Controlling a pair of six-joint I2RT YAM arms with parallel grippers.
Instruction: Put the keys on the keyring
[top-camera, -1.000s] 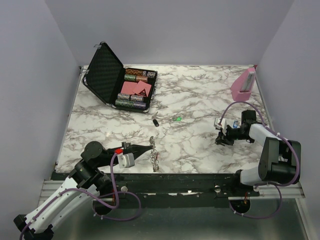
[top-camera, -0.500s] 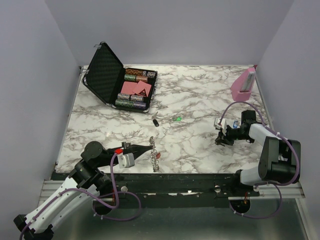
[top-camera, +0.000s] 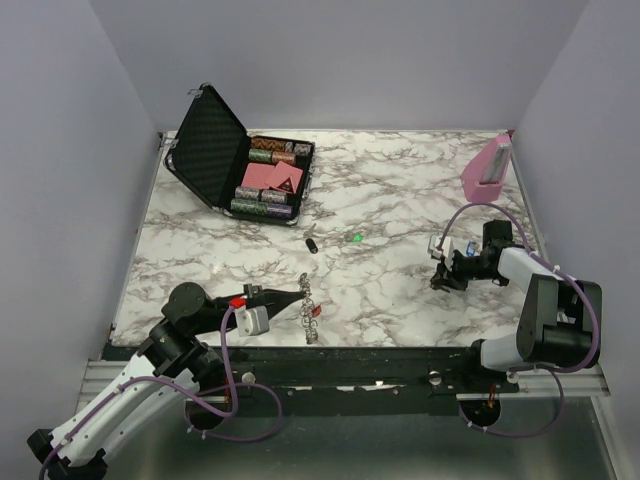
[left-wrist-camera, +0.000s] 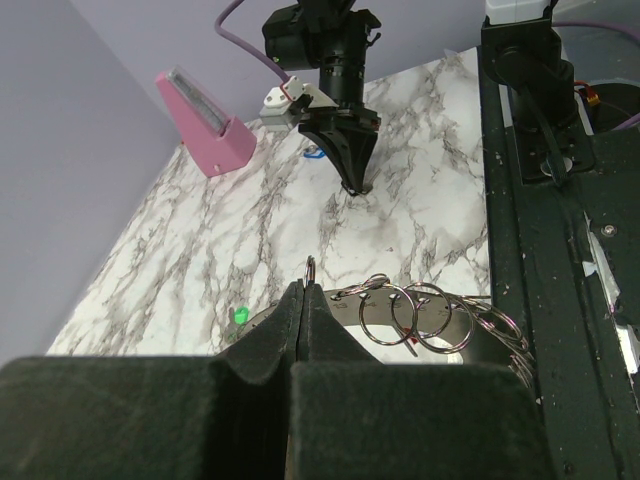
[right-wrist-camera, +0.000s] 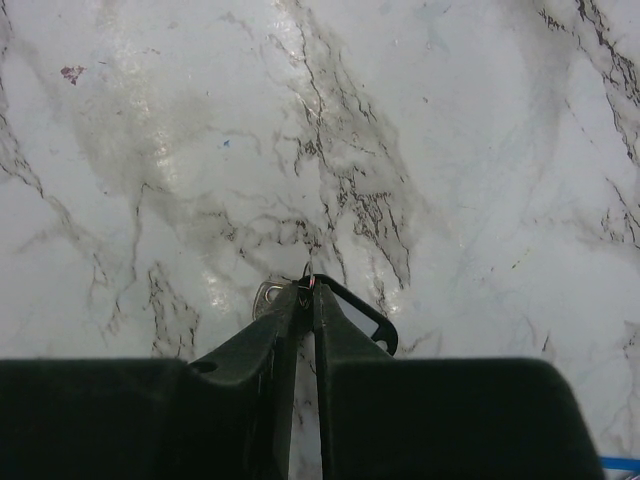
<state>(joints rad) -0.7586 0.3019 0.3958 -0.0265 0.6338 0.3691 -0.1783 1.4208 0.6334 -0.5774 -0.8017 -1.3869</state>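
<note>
My left gripper (top-camera: 299, 293) is shut on one ring of the keyring (top-camera: 308, 316), a strand of linked silvery rings at the table's front edge. In the left wrist view the pinched ring stands up between the jaws (left-wrist-camera: 304, 288), and the other rings (left-wrist-camera: 412, 315) trail right with a red-headed key (top-camera: 316, 310). My right gripper (top-camera: 440, 281) points down at the table on the right. In the right wrist view it (right-wrist-camera: 306, 290) is shut on a small ring of a key with a silver part (right-wrist-camera: 267, 297) and a black plastic loop (right-wrist-camera: 362, 310). A black key (top-camera: 312, 243) and a green key (top-camera: 356, 238) lie mid-table.
An open black case (top-camera: 213, 145) with coloured chips stands at the back left. The pink stand (top-camera: 487, 170) is at the back right. A small blue bit (top-camera: 469, 244) shows beside the right wrist. The black front rail (left-wrist-camera: 560, 260) runs along the table's near edge.
</note>
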